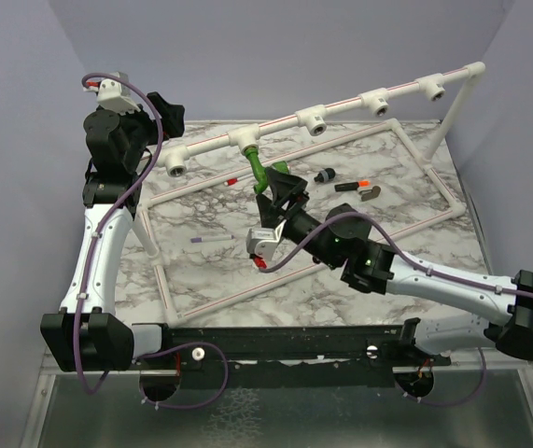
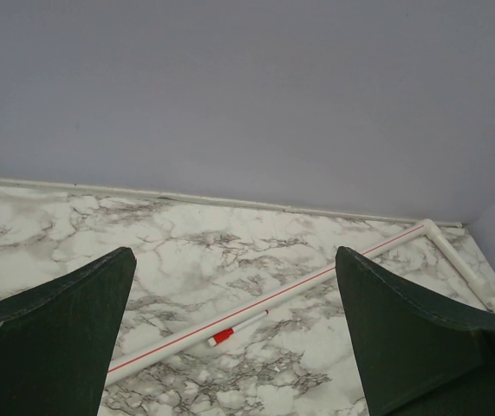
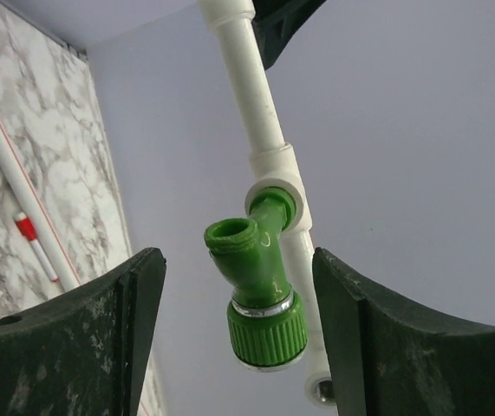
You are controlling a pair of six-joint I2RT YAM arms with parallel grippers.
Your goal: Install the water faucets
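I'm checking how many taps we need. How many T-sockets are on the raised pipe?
5 T-sockets, spaced along the raised pipe in the top view: far left, second holding the green faucet, middle, fourth, far right. None looks hidden.

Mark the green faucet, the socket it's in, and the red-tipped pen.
Green faucet (image 3: 261, 284): right wrist view, on its bent body.
Socket (image 3: 273, 171): right wrist view, on its white collar.
Red-tipped pen (image 2: 240, 327): left wrist view, on its white barrel.

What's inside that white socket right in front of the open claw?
The green faucet, its neck plugged into the white socket; spout and ribbed cap stay outside. The rim hides how deep it goes.
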